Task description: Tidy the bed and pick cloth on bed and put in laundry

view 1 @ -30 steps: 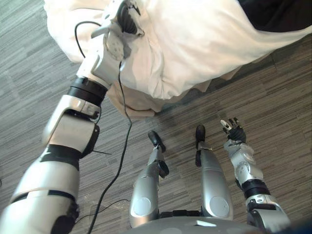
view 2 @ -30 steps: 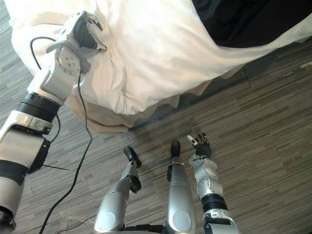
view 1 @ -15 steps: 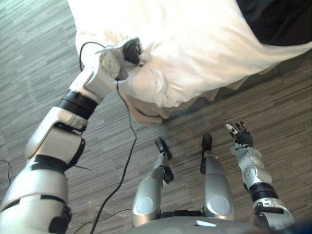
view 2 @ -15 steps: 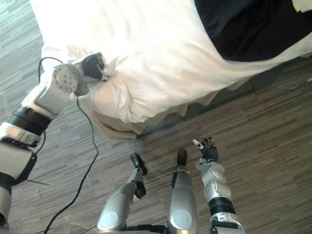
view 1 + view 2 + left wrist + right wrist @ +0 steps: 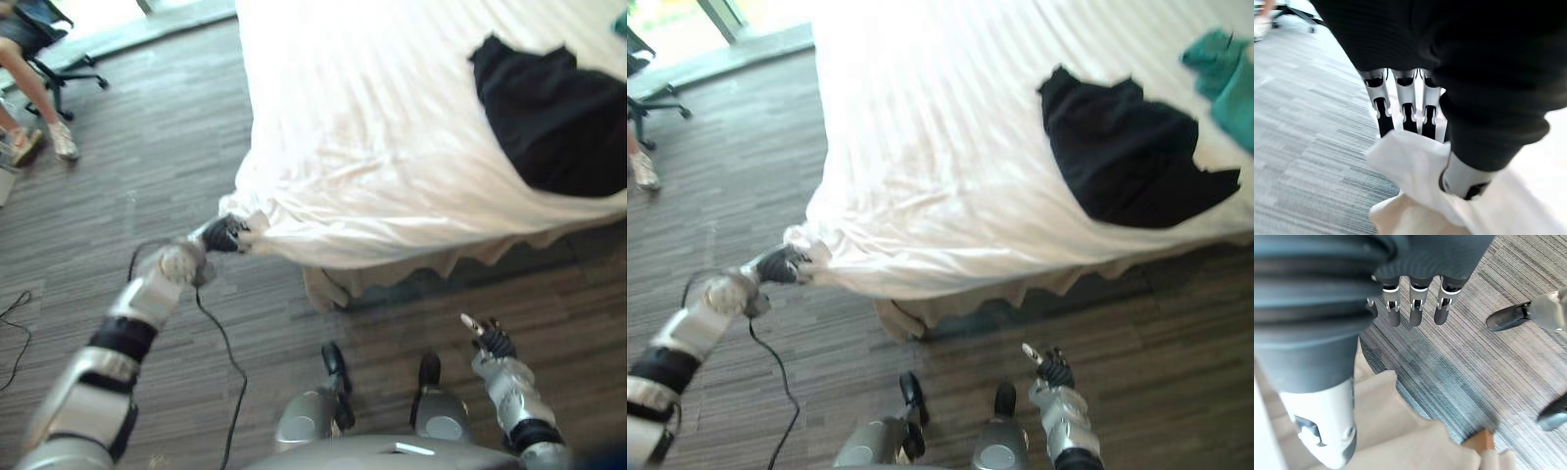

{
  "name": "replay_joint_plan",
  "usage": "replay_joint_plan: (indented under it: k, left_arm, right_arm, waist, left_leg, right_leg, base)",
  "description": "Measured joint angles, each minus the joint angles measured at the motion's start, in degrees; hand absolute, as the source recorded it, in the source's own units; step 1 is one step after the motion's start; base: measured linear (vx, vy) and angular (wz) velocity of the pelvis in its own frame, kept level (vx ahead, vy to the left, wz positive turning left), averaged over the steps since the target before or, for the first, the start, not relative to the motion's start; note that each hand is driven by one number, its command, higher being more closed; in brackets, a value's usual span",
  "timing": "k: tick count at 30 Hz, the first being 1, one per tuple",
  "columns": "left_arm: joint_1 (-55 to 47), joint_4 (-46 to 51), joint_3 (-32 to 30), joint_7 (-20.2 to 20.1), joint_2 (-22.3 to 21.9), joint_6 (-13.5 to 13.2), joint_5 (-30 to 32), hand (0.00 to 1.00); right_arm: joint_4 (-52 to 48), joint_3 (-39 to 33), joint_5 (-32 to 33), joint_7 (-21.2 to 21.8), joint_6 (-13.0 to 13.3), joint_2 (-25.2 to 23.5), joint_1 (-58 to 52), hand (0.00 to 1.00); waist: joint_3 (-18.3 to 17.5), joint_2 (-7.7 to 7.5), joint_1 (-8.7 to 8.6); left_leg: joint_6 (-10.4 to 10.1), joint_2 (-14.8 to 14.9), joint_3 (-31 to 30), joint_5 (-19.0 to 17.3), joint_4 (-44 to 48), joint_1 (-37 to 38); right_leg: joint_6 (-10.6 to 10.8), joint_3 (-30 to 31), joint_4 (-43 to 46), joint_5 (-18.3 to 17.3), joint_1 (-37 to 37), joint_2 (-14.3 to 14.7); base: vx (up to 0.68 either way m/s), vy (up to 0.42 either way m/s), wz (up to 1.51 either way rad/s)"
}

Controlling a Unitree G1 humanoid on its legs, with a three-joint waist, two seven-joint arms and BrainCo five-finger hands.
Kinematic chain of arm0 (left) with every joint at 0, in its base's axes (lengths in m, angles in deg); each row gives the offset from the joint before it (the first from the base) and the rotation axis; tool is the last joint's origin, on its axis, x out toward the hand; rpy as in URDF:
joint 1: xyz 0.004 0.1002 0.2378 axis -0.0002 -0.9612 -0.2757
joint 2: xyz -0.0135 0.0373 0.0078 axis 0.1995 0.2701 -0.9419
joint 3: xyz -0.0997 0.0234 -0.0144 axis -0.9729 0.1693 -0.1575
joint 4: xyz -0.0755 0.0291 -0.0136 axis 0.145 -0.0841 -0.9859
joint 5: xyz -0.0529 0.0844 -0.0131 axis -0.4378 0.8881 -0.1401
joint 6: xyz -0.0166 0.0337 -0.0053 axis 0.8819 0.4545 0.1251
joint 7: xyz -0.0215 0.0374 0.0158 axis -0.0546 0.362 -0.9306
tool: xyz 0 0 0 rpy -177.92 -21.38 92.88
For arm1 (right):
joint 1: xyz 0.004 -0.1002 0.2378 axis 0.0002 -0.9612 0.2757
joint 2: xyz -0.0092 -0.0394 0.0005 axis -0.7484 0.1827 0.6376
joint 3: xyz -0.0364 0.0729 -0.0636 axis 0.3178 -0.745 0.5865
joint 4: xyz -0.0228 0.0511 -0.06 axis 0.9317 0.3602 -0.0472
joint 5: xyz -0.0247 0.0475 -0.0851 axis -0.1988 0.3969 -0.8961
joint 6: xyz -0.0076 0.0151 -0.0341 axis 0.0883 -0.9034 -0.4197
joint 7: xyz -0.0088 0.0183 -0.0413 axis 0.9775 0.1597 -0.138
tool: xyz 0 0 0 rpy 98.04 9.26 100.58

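You see daylight from beyond left hand point(image 5: 227, 235); glare bleaches white striped bed sheet point(image 5: 392, 127); dim shadow beneath its hem.

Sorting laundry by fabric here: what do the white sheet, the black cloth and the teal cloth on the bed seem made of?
White sheet: likely woven cotton or a blend, matte, with faint stripes; it creases softly where the left hand pinches its corner. Black cloth: soft matte fabric, perhaps jersey; it lies limp and rumpled. Teal cloth: soft fabric, kind unclear.
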Motion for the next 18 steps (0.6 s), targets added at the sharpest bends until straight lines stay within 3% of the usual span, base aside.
replay_joint_plan:
  k: [5,10,18]
  left_arm:
    - [-13.7,-6.8,-3.9,5.5,-11.8,-2.5,0.7,0.00]
    - [-20.6,-13.9,-8.5,10.5,-19.6,-4.5,2.4,0.00]
    - [-22.8,-16.1,-13.5,12.7,-23.2,-6.2,4.5,0.00]
  right_arm:
    - [3.3,0.6,0.0,-0.1,-0.1,-3.5,-3.7,0.00]
    - [3.7,1.1,-1.5,0.1,1.9,-4.7,-4.3,0.00]
    - [2.5,-0.9,-2.1,0.1,4.6,-3.4,-0.7,0.00]
  waist:
    - [-3.0,-2.34,1.25]
    - [-4.7,-4.94,1.58]
    - [-6.5,-5.00,2.09]
  left_leg:
    - [0.0,0.3,-0.5,-1.3,0.0,4.6]
    - [-0.6,0.3,-1.3,-2.1,-0.1,8.0]
    - [-1.0,0.3,-1.5,-2.7,-0.1,10.0]
  right_leg:
    - [0.0,-1.7,-2.7,-0.2,6.2,0.8]
    - [0.1,-3.0,-3.6,-1.2,10.2,1.0]
    - [0.1,-2.9,-3.7,-1.7,12.2,1.5]
  base:
    - [0.10,-0.026,0.07]
    - [0.05,-0.015,0.06]
    - [0.00,-0.002,0.01]
